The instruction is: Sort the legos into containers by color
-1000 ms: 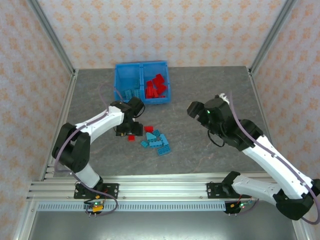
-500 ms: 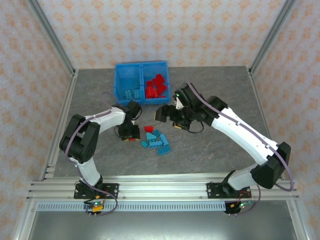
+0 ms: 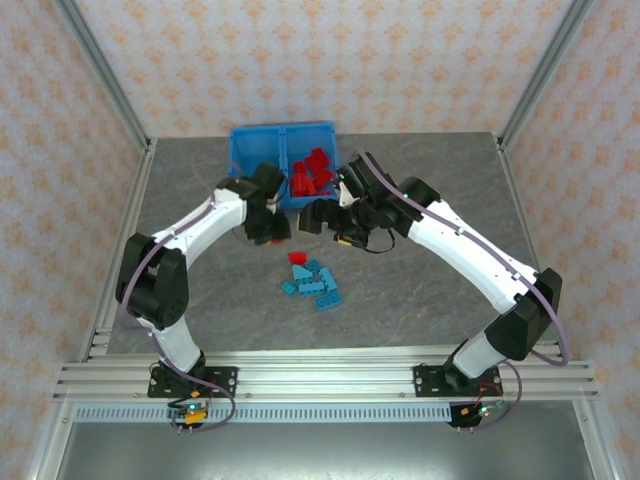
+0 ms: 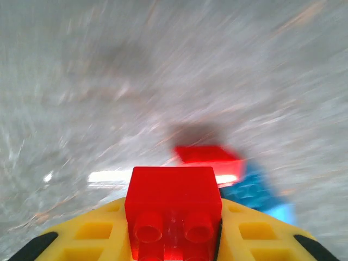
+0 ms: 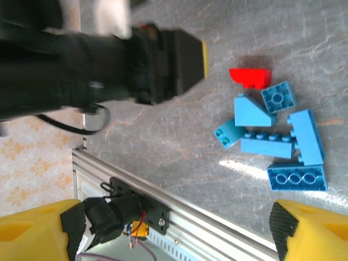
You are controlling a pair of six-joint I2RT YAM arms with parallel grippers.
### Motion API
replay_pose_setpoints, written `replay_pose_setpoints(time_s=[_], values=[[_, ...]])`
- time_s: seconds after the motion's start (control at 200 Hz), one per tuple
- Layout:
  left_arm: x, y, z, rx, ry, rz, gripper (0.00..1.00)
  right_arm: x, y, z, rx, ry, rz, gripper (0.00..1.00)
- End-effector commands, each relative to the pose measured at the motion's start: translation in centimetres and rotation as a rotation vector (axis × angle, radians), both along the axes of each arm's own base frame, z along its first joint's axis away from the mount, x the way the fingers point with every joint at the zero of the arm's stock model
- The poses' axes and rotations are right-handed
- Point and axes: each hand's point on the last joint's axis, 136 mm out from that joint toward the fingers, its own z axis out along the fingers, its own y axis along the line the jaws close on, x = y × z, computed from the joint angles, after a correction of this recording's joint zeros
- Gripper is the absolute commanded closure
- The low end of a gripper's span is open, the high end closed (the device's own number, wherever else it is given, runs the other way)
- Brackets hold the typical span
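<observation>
We see the bin (image 3: 255, 150) at upper centre of the overhead frame, bricks (image 3: 312, 172) in its right compartment; a loose cluster (image 3: 312, 280) lies below it, mid-frame, on the table (image 3: 420, 300).

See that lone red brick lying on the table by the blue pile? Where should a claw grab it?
Probably from straight above, pinching the small red plastic brick across its two short ends. Those ends have mostly bare grey table beside them, while one long side sits close to the light blue bricks, leaving little room for a finger there.
</observation>
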Motion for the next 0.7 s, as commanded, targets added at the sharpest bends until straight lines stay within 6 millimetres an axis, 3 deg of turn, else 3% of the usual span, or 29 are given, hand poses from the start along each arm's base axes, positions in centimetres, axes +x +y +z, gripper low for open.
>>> replay_pose_setpoints(time_s=[0.0,0.095,0.24,0.531,0.696], values=[[2.8,-1.3,6.8,-0.081,-0.139,0.040,0.69,2.1,-0.7,1.6,-0.026,-0.110,-0.055,0.11],[6.0,-2.4,8.5,-0.086,-0.204,0.033,0.69,3.5,-1.4,2.6,-0.020,-0.163,-0.100,0.11],[11.1,-4.1,7.6,-0.074,-0.234,0.047,0.70,4.4,-2.9,3.7,-0.047,-0.198,-0.120,0.10],[19.4,-4.8,5.9,0.028,-0.337,0.135,0.71,3.0,-5.3,3.9,-0.034,-0.199,-0.209,0.11],[23.4,-5.5,5.6,-0.022,-0.447,0.197,0.70,1.9,-7.2,4.1,-0.055,-0.213,-0.248,0.11]])
